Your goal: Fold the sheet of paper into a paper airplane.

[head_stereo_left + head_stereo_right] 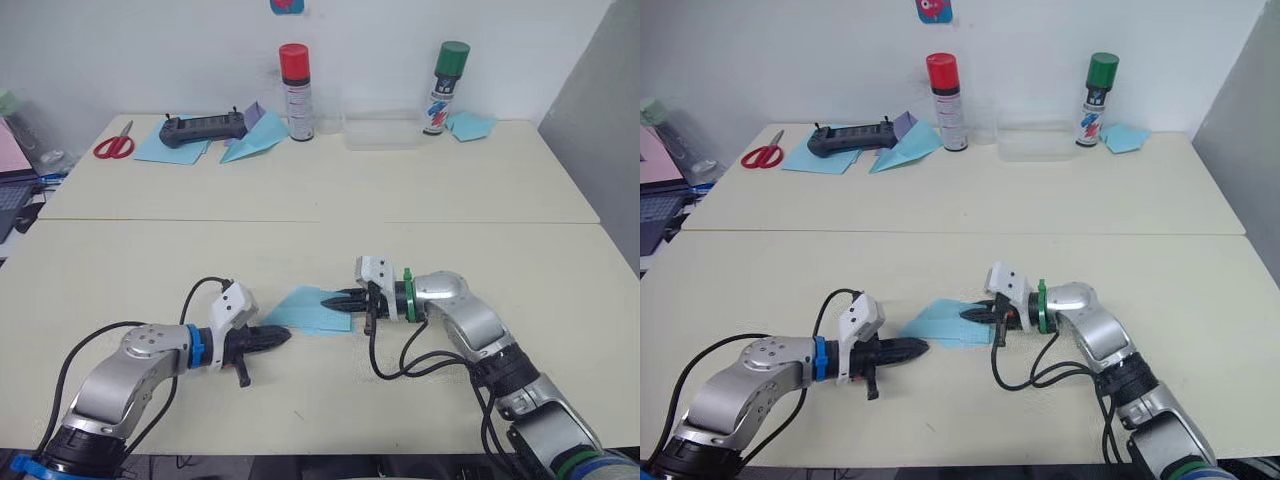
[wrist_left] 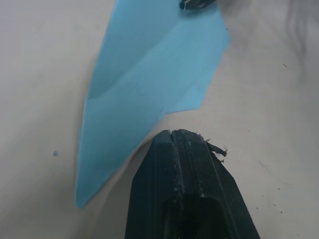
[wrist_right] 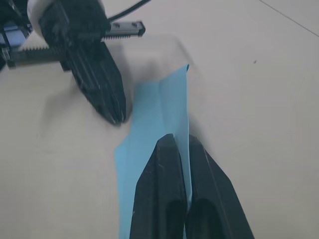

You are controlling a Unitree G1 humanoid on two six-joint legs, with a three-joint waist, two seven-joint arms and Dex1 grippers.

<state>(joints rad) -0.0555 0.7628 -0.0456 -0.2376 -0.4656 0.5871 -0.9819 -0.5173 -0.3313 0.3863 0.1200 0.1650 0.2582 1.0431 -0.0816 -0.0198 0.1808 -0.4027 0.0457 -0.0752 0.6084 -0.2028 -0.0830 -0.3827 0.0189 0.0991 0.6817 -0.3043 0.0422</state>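
The sheet of paper [image 1: 308,309], already partly folded into a pointed blue wedge, lies flat on the near table [image 1: 300,400] just below the middle of the head view, between the two arms; the right gripper [image 1: 338,300] comes in from the right of the frame and its fingers sit close together with a raised edge of the paper between them, so it appears clamped on that fold, probably to keep the layers from springing up. The left gripper [image 1: 283,337] lies low at the lower left of the paper, its fingers [image 2: 187,149] pressed together with nothing between them; its tip rests just beside the sheet's near edge, perhaps touching it, likely placed to press or crease. At the top of the frame, on the far table, stand a red-capped can [image 1: 296,92] and a green-capped can [image 1: 444,88], well apart from the work; scissors [image 1: 115,144] lie at upper left.
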